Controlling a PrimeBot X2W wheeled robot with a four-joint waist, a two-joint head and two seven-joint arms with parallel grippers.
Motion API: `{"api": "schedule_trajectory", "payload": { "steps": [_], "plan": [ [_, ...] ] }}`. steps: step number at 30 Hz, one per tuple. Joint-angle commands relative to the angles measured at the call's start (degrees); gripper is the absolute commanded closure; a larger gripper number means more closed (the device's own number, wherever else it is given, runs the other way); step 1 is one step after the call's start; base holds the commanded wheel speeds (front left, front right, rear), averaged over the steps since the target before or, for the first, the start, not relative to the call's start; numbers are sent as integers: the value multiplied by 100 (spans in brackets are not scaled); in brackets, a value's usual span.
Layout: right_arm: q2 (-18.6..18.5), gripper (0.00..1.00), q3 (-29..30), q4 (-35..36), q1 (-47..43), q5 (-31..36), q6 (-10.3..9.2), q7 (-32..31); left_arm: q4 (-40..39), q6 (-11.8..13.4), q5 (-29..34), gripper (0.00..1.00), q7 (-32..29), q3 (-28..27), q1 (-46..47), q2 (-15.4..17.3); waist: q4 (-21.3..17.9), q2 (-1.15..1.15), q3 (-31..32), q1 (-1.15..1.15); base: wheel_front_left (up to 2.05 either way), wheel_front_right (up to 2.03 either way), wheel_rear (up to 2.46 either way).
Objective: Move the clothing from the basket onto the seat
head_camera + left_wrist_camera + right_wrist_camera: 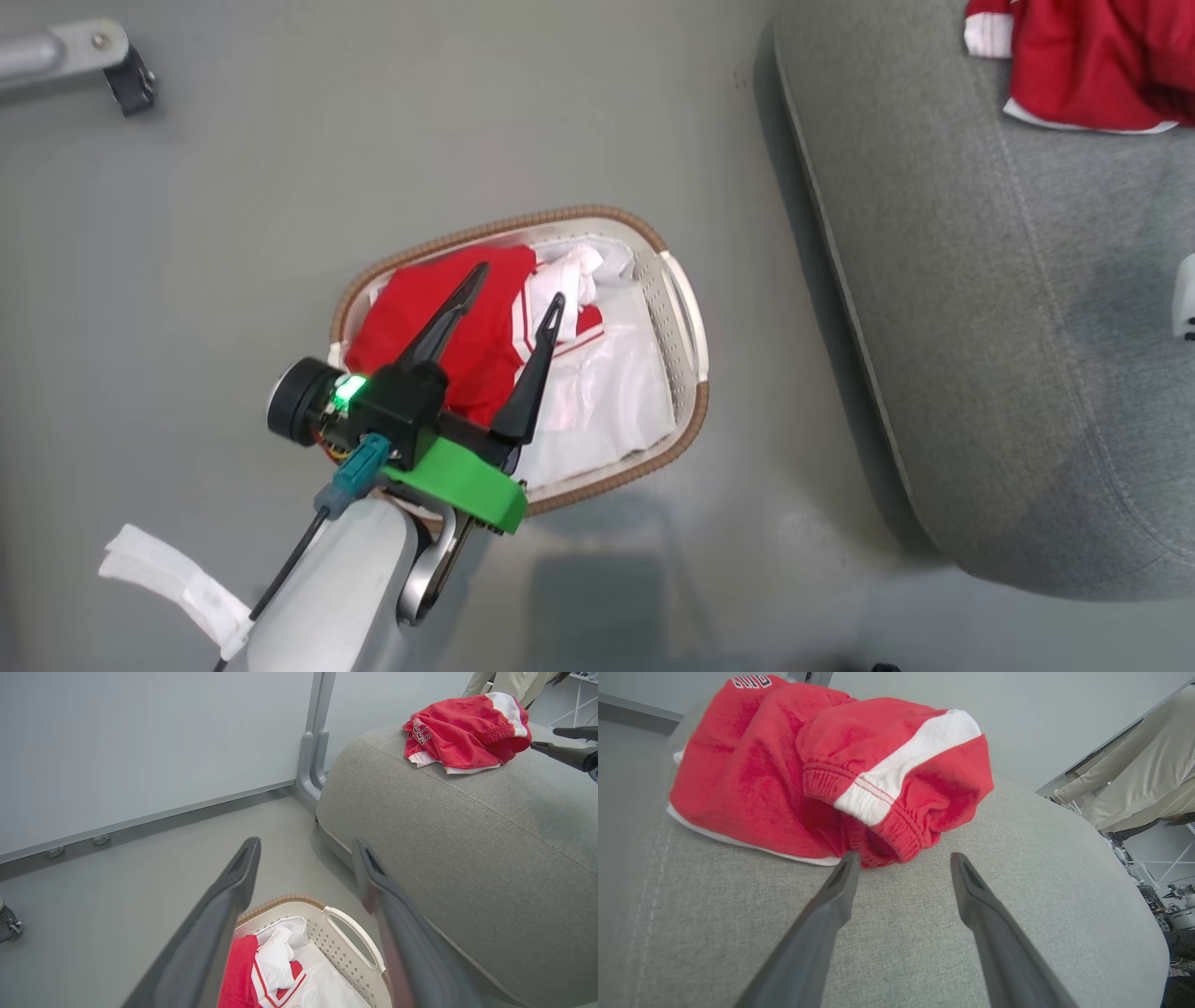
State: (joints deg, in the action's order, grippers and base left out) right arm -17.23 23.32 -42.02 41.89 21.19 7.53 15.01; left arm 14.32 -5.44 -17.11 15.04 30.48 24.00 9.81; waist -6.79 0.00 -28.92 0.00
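The basket (579,221) stands on the floor to the left of the seat (980,355). Red clothing (439,327) with white trim lies in it beside a white liner sheet (616,392). My left gripper (520,285) hangs open above the red clothing with nothing between its fingers. The left wrist view has the left gripper (306,844) over the basket (355,926) and the clothing (240,970). A red garment (784,765) with a white panel rests on the seat (924,933). My right gripper (906,857) is open just in front of it, its left fingertip at the garment's hem.
A grey metal post (317,742) meets the pale wall behind the seat. A metal leg with a dark foot (121,79) sits at the far left of the floor. A person's beige trousers (1143,774) show beyond the seat.
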Motion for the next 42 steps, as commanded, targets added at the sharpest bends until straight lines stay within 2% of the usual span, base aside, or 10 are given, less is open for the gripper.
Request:
{"api": "schedule_trajectory", "payload": {
  "steps": [1, 7, 12, 21, 27, 30, 38, 42],
  "plan": [
    [-1, 0, -58, 58, -142, -70, -8, 24, 18, 31, -34, 0, 21, -70, -156, -19, 21, 0, 439, 0, 0, 0, 0],
    [34, 0, -390, 258, -326, -297, -8, 24, 19, 47, -137, 0, 21, -488, -637, -162, 220, 0, 1107, 0, 0, 0, 0],
    [241, 0, -753, 502, -578, -533, -8, 19, -22, 92, -187, 0, 21, -966, -1102, -299, 427, 0, 1553, 0, 0, 0, 0],
    [996, 0, -1024, 1301, -1339, -1198, -8, 20, -114, 72, -126, 0, 20, -1823, -1866, -508, 776, 0, 2084, 0, 0, 0, 0],
    [1359, 0, -1347, 1756, -2077, -1551, -8, 20, -130, 40, -61, 0, 14, -2187, -2230, -623, 966, 0, 2372, 0, 0, 0, 0],
    [1412, 0, -1543, 1936, -2389, -1706, -8, 20, -134, 39, -56, 0, 13, -2332, -2381, -644, 1027, 0, 2463, 0, 0, 0, 0],
    [1417, 0, -2376, 2247, -3088, -2736, -8, 20, -134, 41, -116, 0, 14, -2620, -2769, -686, 1069, 0, 2636, 0, 0, 0, 0],
    [1421, 0, -2570, 2319, -3352, -2911, -8, 20, -117, 34, -179, 0, 14, -2648, -2832, -690, 1099, 0, 2712, 0, 0, 0, 0]
  ]
}}
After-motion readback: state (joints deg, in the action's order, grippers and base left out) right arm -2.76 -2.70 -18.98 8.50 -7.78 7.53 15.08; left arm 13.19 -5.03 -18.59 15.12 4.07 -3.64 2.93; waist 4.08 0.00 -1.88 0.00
